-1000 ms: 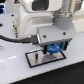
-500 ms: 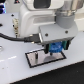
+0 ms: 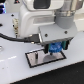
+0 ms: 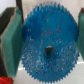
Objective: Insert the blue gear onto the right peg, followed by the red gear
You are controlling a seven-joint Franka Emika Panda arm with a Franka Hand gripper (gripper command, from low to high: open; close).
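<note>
The blue gear [image 4: 47,44] fills the wrist view, its toothed rim pinched between the two green-padded fingers [image 4: 10,41] of the end effector [image 3: 54,48], which is closed on it from opposite sides. A small dark spot shows near the gear's centre; it may be the hub's bore or the tip of the right peg seen through it, and the pictures are too soft to tell which. In the exterior view the gear hangs just above the far, exterior view's right part of the grey black-edged plate [image 3: 36,60], which lies flat on the white surface [image 3: 15,72]. Compared with a second ago, the end effector is at about the same height over the plate. By my reading this is the seating stage for the first gear: either the hub is starting onto the pin or is about to. The pegs themselves can be made out in the exterior view. A sliver of the red gear [image 4: 3,80] shows at one corner of the wrist view, untouched, so the second insertion is not yet begun.
</note>
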